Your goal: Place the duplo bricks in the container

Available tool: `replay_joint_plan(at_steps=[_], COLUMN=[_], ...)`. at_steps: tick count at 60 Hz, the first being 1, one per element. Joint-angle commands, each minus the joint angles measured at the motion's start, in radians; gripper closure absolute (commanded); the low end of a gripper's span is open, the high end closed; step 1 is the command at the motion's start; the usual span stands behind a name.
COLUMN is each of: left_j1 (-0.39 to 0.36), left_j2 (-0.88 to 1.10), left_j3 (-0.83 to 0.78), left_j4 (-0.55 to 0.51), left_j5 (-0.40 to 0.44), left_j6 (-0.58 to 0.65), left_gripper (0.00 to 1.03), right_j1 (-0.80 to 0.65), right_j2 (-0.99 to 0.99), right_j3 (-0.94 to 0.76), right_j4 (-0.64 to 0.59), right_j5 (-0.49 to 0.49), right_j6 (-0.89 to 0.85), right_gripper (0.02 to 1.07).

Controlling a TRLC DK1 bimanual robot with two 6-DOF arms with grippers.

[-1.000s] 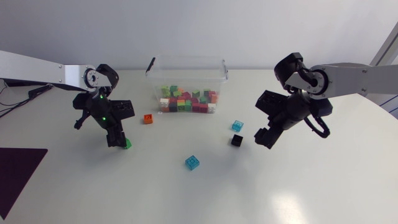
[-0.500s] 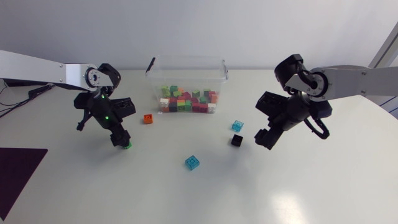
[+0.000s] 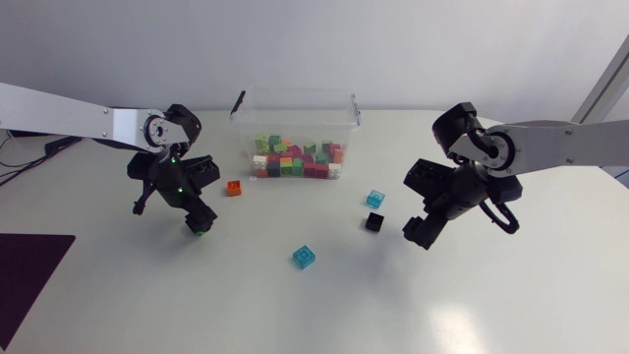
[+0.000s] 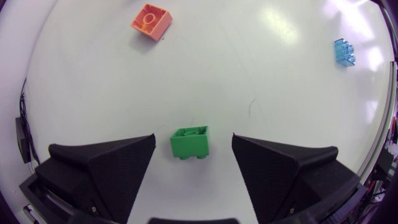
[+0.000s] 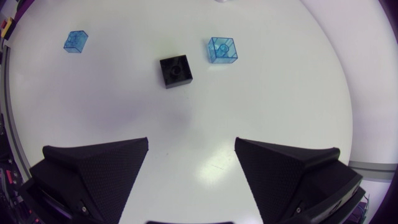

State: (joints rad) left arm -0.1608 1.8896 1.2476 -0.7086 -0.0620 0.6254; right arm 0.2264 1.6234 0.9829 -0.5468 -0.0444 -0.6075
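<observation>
A green brick (image 4: 191, 142) lies on the table between the fingers of my left gripper (image 4: 193, 146), with a gap on each side; the gripper is open. From above, the left gripper (image 3: 194, 222) stands over the green brick (image 3: 200, 232). An orange brick (image 3: 234, 188) lies beside the clear container (image 3: 295, 110), which holds several coloured bricks. My right gripper (image 3: 418, 232) hangs open and empty, just right of a black brick (image 3: 373, 222). Ahead of the right gripper (image 5: 191, 149) lie the black brick (image 5: 175, 70) and a blue brick (image 5: 222, 49).
A second blue brick (image 3: 304, 257) lies near the table's middle front, seen also as the blue brick (image 5: 76, 41) far ahead of the right gripper. A dark mat (image 3: 25, 270) covers the front left corner.
My left gripper has turned a little over the green brick. The right gripper has drifted slightly toward the front. No brick has moved.
</observation>
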Motion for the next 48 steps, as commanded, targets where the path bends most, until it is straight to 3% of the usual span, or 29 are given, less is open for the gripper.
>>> replay_joint_plan(at_steps=[1,25,34,39,48], left_j1=[0.014,0.038,0.038,0.033,0.04], left_j2=[-0.003,0.051,0.078,0.085,0.094], left_j3=[-0.022,-0.051,-0.047,-0.045,-0.034], left_j4=[0.009,0.046,0.047,0.049,0.049], left_j5=[-0.007,0.001,0.019,0.027,0.045], left_j6=[-0.02,-0.024,-0.03,-0.035,-0.038], left_gripper=[0.18,0.19,0.27,0.42,0.47], right_j1=[-0.007,-0.006,0.002,0.005,0.007], right_j2=[-0.008,-0.01,-0.01,-0.011,-0.01], right_j3=[-0.033,-0.032,-0.029,-0.026,-0.016], right_j4=[0.013,0.022,0.024,0.022,0.019], right_j5=[0.001,0.0,0.0,0.0,0.0], right_j6=[-0.026,-0.023,-0.018,-0.017,-0.026], right_gripper=[0.06,0.06,0.06,0.06,0.07])
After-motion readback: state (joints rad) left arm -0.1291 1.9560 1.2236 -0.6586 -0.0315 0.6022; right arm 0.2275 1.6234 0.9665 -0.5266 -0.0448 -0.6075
